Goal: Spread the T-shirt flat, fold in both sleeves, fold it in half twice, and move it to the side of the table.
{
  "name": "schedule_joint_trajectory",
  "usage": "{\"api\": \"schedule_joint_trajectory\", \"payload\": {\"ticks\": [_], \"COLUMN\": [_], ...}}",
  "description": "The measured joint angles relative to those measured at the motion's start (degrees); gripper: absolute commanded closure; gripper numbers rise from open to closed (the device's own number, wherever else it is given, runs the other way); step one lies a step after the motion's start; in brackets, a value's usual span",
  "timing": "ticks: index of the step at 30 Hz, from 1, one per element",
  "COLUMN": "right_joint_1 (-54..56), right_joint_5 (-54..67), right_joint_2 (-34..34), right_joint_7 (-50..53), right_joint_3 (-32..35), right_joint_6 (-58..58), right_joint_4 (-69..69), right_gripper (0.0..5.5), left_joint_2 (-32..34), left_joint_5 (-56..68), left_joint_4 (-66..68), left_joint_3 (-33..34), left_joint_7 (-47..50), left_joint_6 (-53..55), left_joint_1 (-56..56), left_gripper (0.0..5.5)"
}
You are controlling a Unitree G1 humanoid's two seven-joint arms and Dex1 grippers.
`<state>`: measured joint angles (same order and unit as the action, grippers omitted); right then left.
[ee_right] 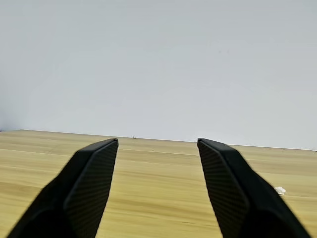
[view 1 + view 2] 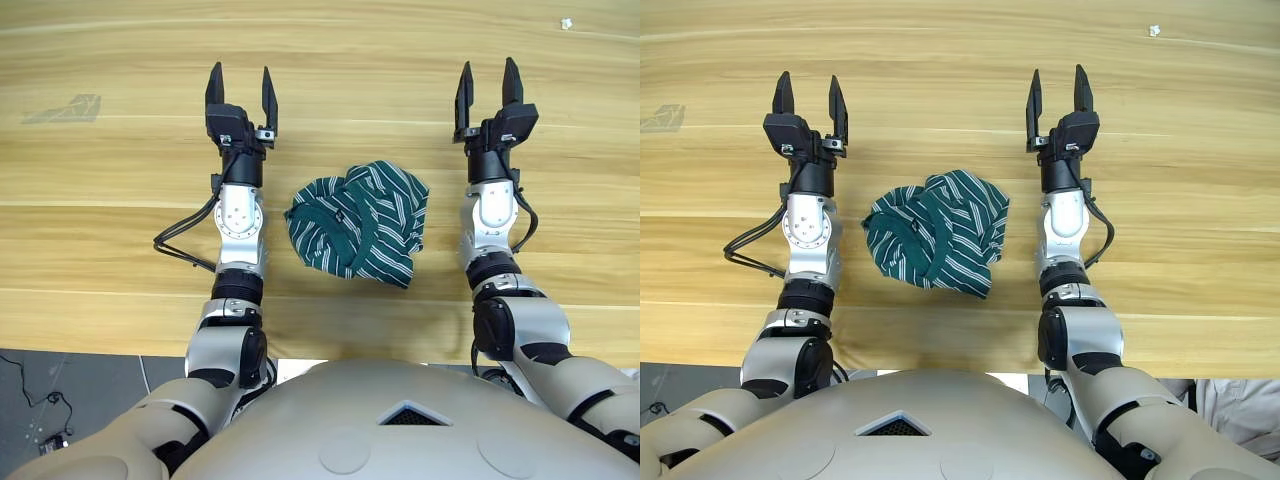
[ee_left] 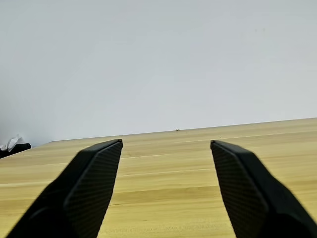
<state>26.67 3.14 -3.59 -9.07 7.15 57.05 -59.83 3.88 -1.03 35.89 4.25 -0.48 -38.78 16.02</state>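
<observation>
The T-shirt (image 2: 358,220), dark green with thin white stripes, lies crumpled in a loose heap on the wooden counter (image 2: 350,60). It sits between the two arms, back from both sets of fingertips and level with the forearms, a little nearer the left arm than the right and touching neither. No part of it is spread flat; folds of cloth overlap and the sleeves cannot be told apart in the bundle.

The left gripper (image 2: 241,74) hangs over bare wood ahead and to the left of the heap. Its two black fingers (image 3: 94,183) are spread wide and hold nothing; plain counter shows through the gap between them. The right gripper (image 2: 488,68) is level with it on the other side, ahead and to the right of the heap. Its fingers (image 1: 94,178) are just as wide apart and also hold nothing. Both point away from the robot toward the far edge of the counter, where a white wall (image 3: 158,59) rises behind.

A small white scrap (image 2: 566,23) lies on the counter well beyond the right gripper and off to its right. A faint grey mark (image 2: 65,108) shows on the wood far out to the left of the left gripper. A black cable (image 2: 180,240) loops out from the left forearm.
</observation>
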Motion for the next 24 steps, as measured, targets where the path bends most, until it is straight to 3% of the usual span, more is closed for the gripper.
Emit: {"api": "schedule_joint_trajectory", "payload": {"ticks": [7, 10, 16, 20, 24], "right_joint_1": [0.0, -1.2, -13.76, -20.83, -28.79], "right_joint_5": [0.09, 3.61, 6.6, 4.93, -4.95], "right_joint_2": [0.02, 0.42, -0.51, -3.66, -7.28], "right_joint_7": [-1.51, -9.26, -31.86, -34.93, -31.73], "right_joint_3": [-0.24, -1.13, -15.22, -19.85, -21.46], "right_joint_6": [-0.01, -0.07, 0.98, 0.5, 0.5], "right_joint_4": [0.0, 1.74, 15.65, 24.8, 35.04], "right_gripper": [2.53, 2.53, 2.53, 2.53, 2.53], "left_joint_2": [-0.01, -0.09, -1.3, -1.86, -2.38], "left_joint_5": [0.0, -0.01, -0.16, -0.34, -0.3], "left_joint_4": [0.04, 0.15, -0.21, -2.36, -7.05], "left_joint_3": [0.0, -0.01, -0.54, -0.84, -0.81], "left_joint_7": [0.0, 0.06, 0.76, 1.17, 1.6], "left_joint_6": [0.0, 0.02, 0.31, 0.97, 2.58], "left_joint_1": [0.0, 0.0, -0.01, -1.54, -4.32], "left_gripper": [2.17, 2.17, 2.17, 2.17, 2.17]}}
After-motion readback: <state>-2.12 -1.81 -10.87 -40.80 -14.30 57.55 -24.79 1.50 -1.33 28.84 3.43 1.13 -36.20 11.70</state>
